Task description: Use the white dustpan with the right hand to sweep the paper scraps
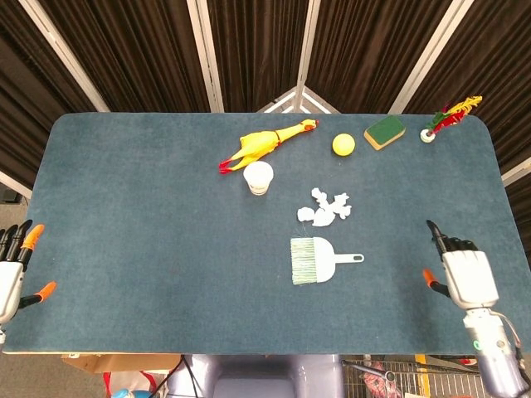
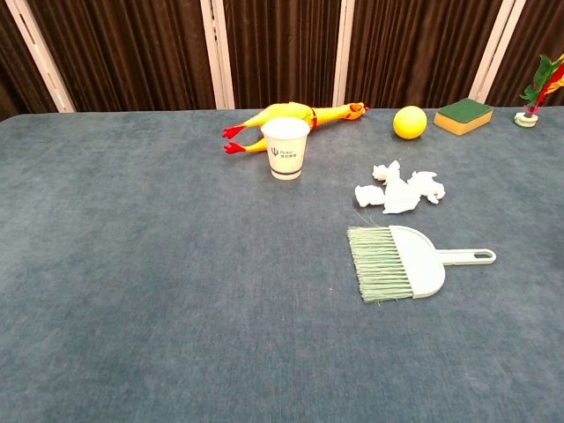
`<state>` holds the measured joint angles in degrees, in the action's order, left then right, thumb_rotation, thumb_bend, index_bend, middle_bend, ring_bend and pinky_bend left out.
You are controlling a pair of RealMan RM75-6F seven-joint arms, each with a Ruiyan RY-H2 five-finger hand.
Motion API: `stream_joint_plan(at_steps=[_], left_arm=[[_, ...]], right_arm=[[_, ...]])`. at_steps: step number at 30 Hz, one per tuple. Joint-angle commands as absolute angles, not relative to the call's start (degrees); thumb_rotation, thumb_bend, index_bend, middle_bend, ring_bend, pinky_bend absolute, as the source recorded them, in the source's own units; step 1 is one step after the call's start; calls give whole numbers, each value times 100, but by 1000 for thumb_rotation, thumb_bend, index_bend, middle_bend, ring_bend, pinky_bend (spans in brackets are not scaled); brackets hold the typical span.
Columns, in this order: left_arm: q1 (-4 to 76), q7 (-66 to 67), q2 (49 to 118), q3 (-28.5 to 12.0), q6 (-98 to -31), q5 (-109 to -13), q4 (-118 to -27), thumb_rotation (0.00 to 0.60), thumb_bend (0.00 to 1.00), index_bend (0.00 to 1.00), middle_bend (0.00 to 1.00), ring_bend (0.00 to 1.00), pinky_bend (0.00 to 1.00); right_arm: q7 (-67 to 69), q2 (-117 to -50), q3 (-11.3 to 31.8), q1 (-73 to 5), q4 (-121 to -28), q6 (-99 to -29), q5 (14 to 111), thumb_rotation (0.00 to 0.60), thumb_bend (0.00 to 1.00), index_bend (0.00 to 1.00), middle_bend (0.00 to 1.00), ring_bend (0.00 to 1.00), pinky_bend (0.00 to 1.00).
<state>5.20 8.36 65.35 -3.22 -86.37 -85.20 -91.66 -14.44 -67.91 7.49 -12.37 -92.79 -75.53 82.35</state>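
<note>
The white dustpan (image 1: pixel 325 262) lies flat near the table's middle, its handle pointing right, and shows again in the chest view as the dustpan (image 2: pixel 423 270). Its pale green bristles (image 1: pixel 304 261) point left. Crumpled white paper scraps (image 1: pixel 325 209) lie just behind it, seen lower down as paper scraps (image 2: pixel 401 192). My right hand (image 1: pixel 461 272) hovers over the table's right front corner, well right of the handle, holding nothing, fingers pointing away from me. My left hand (image 1: pixel 12 267) hangs off the left front edge, fingers apart and empty. Neither hand shows in the chest view.
A white paper cup (image 1: pixel 259 177) stands behind and left of the scraps. Along the back lie a yellow rubber chicken (image 1: pixel 264 144), a yellow ball (image 1: pixel 343 144), a green and yellow sponge (image 1: pixel 384 132) and a feathered shuttlecock (image 1: pixel 444 119).
</note>
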Motion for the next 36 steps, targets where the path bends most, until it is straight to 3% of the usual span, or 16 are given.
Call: stream_joint_plan(at_steps=[1,12,19,36], left_arm=[[527,817,6535,-324,-8619,-8508,-9160,600,9,0,0,0,0],[542,731,6507,-326,-8575,-8488,-9171,600,9,0,0,0,0],[560,639,6488,-328,-8538,-8480,-9161,600,9,0,0,0,0],[570,649,6484,-327,-8505,-8445,-9188,600,9,0,0,0,0]], right_arm=[[-2025,-7122,965,-1728,-9255,-6918,7791,600,315,186,903,923,806],[-3087,-8039,1047,-2440,-9015,-6125,6919,600,315,396,956,974,846],[-3465,-8611,988,-2681,-8744,-6008,6494,600,315,422,959,977,846],[-3491,-9083,846,-2858,-8264,-5912,6138,600,315,459,963,978,846]])
